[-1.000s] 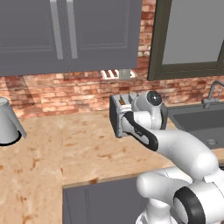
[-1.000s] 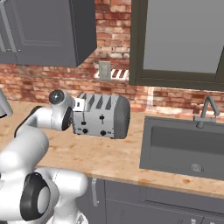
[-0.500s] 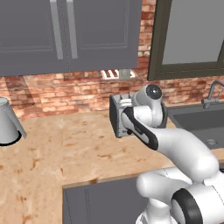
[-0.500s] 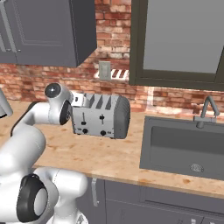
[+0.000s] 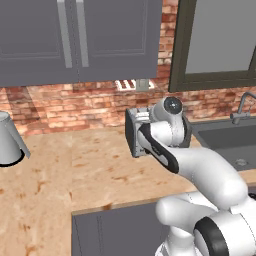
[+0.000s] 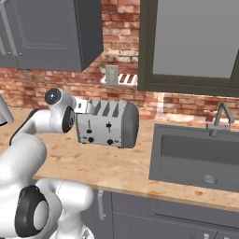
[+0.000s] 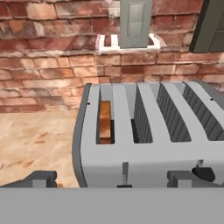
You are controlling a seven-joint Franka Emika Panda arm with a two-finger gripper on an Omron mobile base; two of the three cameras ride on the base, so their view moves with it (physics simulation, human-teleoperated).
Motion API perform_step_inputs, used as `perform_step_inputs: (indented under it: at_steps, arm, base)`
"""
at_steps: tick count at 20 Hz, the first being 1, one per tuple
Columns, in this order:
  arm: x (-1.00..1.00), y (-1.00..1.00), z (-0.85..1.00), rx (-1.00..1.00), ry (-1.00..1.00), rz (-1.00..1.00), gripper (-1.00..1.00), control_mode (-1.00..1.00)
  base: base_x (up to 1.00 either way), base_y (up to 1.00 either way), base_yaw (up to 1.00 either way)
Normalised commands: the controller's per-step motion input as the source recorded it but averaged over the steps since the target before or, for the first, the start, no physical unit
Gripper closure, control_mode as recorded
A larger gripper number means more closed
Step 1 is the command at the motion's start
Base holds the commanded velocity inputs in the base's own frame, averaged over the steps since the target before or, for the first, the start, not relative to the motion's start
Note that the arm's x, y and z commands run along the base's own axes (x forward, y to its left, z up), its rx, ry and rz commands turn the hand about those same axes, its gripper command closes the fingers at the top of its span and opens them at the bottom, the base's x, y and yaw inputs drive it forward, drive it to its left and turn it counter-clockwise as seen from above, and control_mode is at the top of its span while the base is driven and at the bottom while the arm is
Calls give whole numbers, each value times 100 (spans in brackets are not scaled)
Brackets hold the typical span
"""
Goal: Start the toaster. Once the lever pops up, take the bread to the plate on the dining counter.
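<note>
Gripper (image 7: pixel 116 177) jaws spread wide, empty, fingertips (image 7: pixel 41 178) straddling the near upper edge of the toaster (image 7: pixel 148 140) in the hand view; hovering close over the front-left top corner, looking down into the slots. No contact with the toaster visible.

Bread (image 7: pixel 105 121) sunk upright in the leftmost slot, tan-brown with a darker edge, top just below the slot rim; lying ahead of the gripper and slightly toward the left finger. Other slots dark.

Toaster (image 6: pixel 108 123) standing on the stone-look counter (image 6: pixel 116 163) near the brick wall (image 6: pixel 121 42), front panel with two small dark levers and two knobs facing the room in the right base view; levers about mid-height on the panel. Hand visible beside the arm's wrist joint at the toaster's left end in that view. In the left base view, toaster (image 5: pixel 134 131) largely covered by the forearm, only the dark end panel and bits of the silver top showing.

Sink (image 6: pixel 196 156) with faucet (image 6: pixel 219 116) to the toaster's right, well apart. Wall outlet (image 7: pixel 135 22) on the bricks behind the toaster. Grey kettle-like vessel (image 5: pixel 10 145) far left on the counter, well apart from the toaster.
</note>
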Motion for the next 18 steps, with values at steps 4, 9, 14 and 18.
perform_step_inputs:
  at_steps: [4,9,14,18]
  arm:
    - [16,4,0,0,-8,5,-100,-100]
    - [15,0,-1,0,-1,10,-100,-100]
    - [12,0,-2,0,0,11,-100,-100]
    - [4,-3,0,0,0,1,-100,-100]
  base:
    - [0,0,0]
    - [0,0,0]
    - [0,0,0]
    - [0,0,0]
